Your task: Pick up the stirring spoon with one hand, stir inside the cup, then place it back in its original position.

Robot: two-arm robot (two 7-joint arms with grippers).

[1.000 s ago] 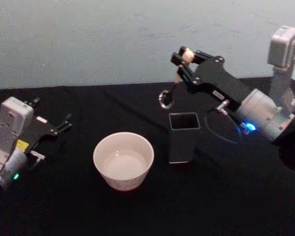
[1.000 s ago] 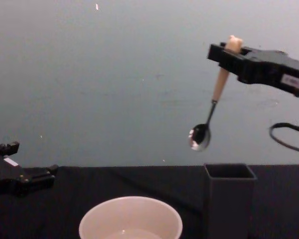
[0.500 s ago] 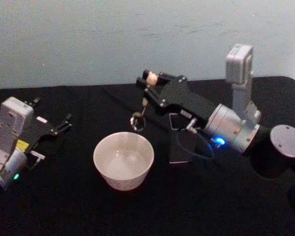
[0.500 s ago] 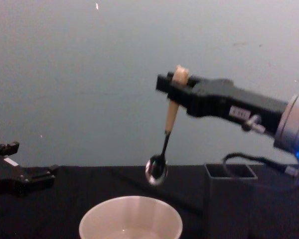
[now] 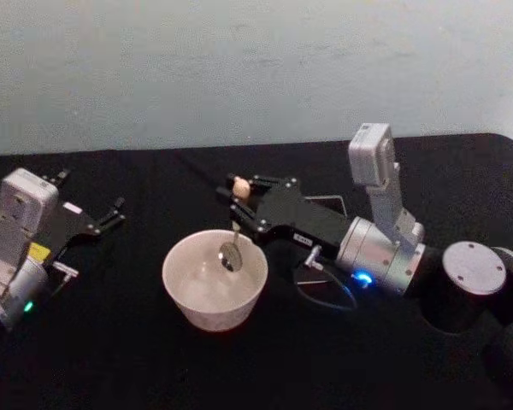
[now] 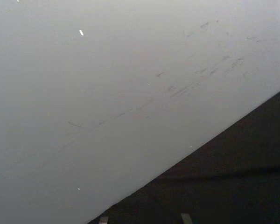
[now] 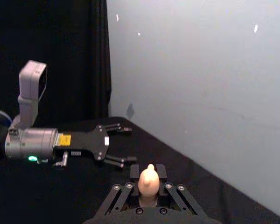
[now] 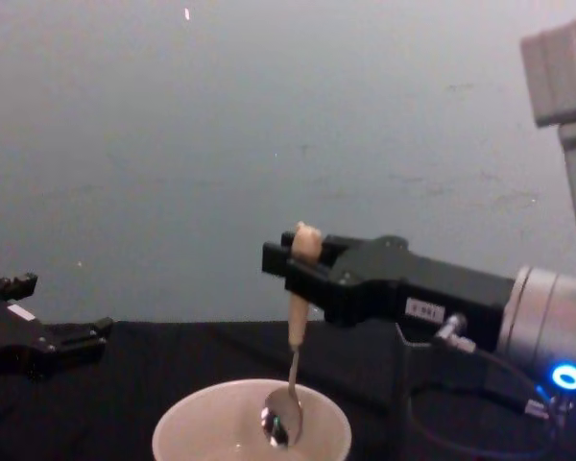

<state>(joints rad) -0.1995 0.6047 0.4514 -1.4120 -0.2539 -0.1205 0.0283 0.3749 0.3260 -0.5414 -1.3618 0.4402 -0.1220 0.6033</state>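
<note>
Head view: the right gripper [image 5: 238, 205] reaches in from the right over the black table [image 5: 111, 342], its jaws clamped on the cream handle of the stirring spoon [image 5: 232, 243] just below the knob. The spoon hangs nearly upright, with its small metal bowl down inside the cup [image 5: 176, 282], near the cup's centre. Whether the spoon touches the cup's inner surface cannot be told. A thin grey rim edge of the holder [image 5: 338, 200] shows just behind the right arm; most of the rest of it is hidden. The left gripper [image 5: 92, 196] lies parked at the table's left side, well apart from the cup, its jaws spread wide and holding nothing. Left wrist view: a pale wall above the black table edge, with only a sliver of the cup in frame at the lower right edge. Right wrist view: the spoon's knob stands between the right gripper's fingers [image 7: 130, 179], held firmly; farther off, the left gripper is held above the table with its jaws wide apart. Chest view: the right gripper comes in from the right, holding the handle; the stem runs down past the cup's rim and the metal bowl sits below rim level, inside the cup. The left gripper lies at the left edge.
</note>
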